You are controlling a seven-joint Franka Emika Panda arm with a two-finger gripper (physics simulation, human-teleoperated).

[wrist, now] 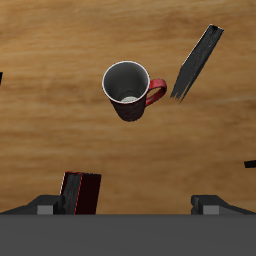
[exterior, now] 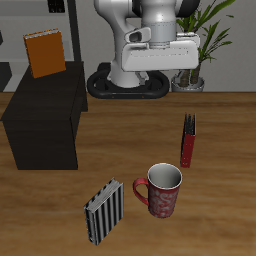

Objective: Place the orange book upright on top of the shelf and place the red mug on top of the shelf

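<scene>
Orange, thin and flat-covered, the orange book (exterior: 43, 53) already stood upright on the matte black shelf (exterior: 40, 125) at upper left of the exterior view. Lower centre, the red mug (exterior: 160, 190) sat on the wooden table (exterior: 225, 150), handle sideways, mouth up, ready for grasping.

From the wrist, the mug (wrist: 130, 91) showed its grey-white inside. The gripper (wrist: 140, 206) jaws stood apart, I could tell.

A wooden table (exterior: 225, 140) with warm brown grain fills the scene under even, soft light. At the far side a potted plant (exterior: 205, 45) stands by a pale wall, and dark shelving (exterior: 15, 35) rises in the far corner.
</scene>
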